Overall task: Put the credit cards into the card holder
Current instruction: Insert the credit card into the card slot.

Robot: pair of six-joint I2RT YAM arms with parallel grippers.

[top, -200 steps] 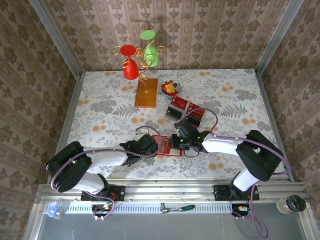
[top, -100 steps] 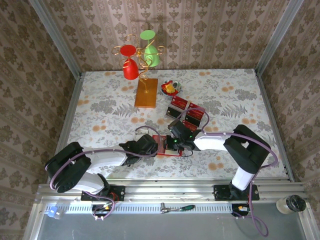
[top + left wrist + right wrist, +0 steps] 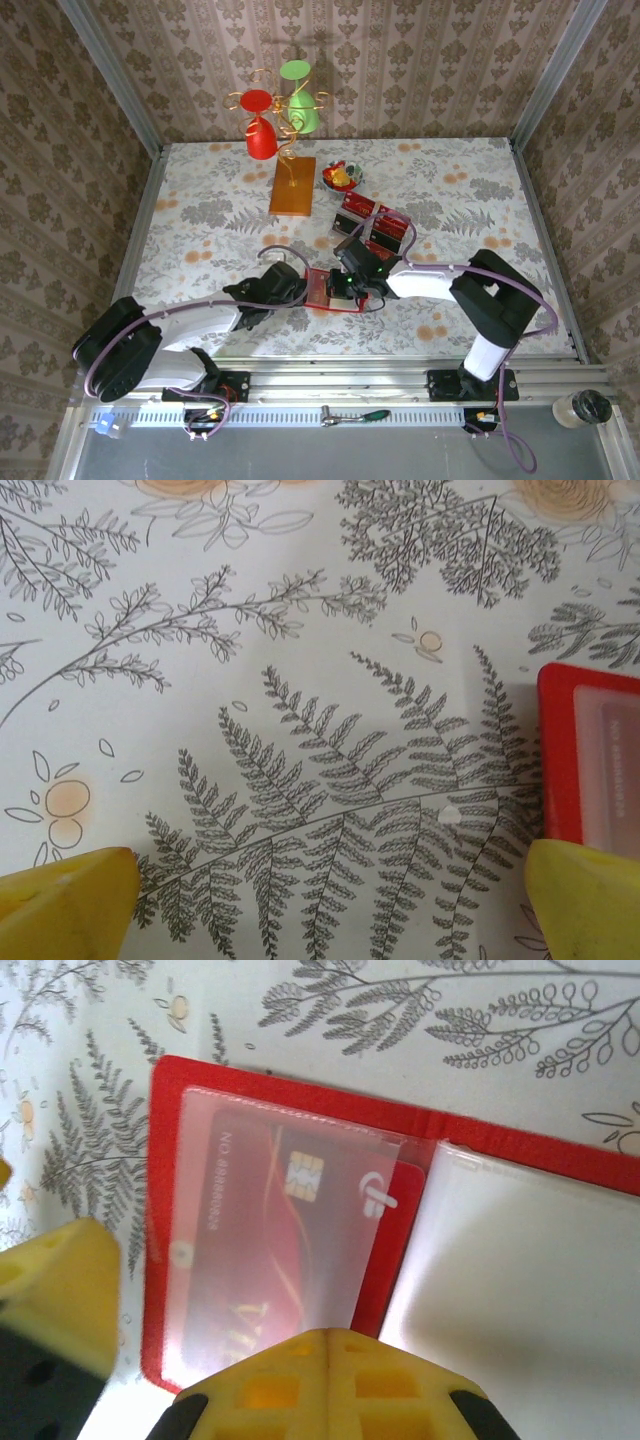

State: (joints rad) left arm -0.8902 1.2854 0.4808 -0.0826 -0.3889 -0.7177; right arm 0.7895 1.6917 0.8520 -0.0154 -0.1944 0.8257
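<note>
Card holder (image 3: pixel 320 292) spread open on bench (image 3: pixel 200 220) near front middle, one credit card (image 3: pixel 270 1230) tucked under clear sleeve of one half. Right jaws pressed together, gripping nothing, tips at that sleeve's edge. Left jaws spread wide and empty over bare bench, just beside holder's red rim.

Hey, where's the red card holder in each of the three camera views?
Top external: card holder low centre, on the table's near half.
Left wrist: card holder corner at the right edge.
Right wrist: card holder open across the centre, credit card under its clear sleeve.
Shared landmark: fern-print tablecloth around it.
</note>
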